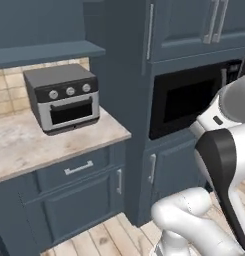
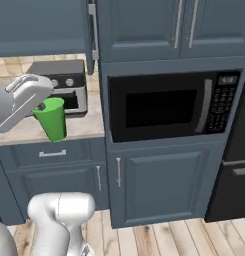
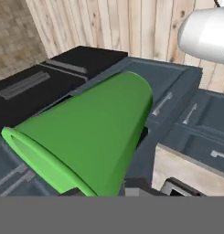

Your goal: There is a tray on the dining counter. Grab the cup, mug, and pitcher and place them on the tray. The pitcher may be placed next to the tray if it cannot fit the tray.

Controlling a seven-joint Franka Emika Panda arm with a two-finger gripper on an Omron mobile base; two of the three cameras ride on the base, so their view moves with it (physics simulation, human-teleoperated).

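Right base view: the cup (image 2: 52, 119) hangs in the air in front of the worktop (image 2: 89, 125), carried at the end of the white arm, upright with its wide mouth on top.
Hand view: the cup (image 3: 90, 137) lies right up against the camera, rim nearest, tapering away to its base.
Gripper: clenched on the cup, gripping at the rim end; the fingertips themselves are hidden behind the green wall, so the exact bite cannot be made out.
Cup's long axis: it runs slantwise across the hand view, at an angle to the line the gripper looks down, and stands close to vertical in the room.
Which way it lies: nowhere to reach for, the cup is already in the hand; what matters now is where the tray is, and no tray or dining counter lies ahead.
Surroundings: toaster oven (image 1: 64, 97) on the marbled worktop, built-in microwave (image 2: 169, 105) in the tall cabinet, plank floor (image 1: 109, 235) below.
Step in hand: I judge this is the carry, cup lifted clear and the base needing to turn from this wall toward the dining counter.
Watch for: keeping that axis upright on the way, so the base can land flat.
Mug and pitcher: not yet dealt with, as far as can be judged.
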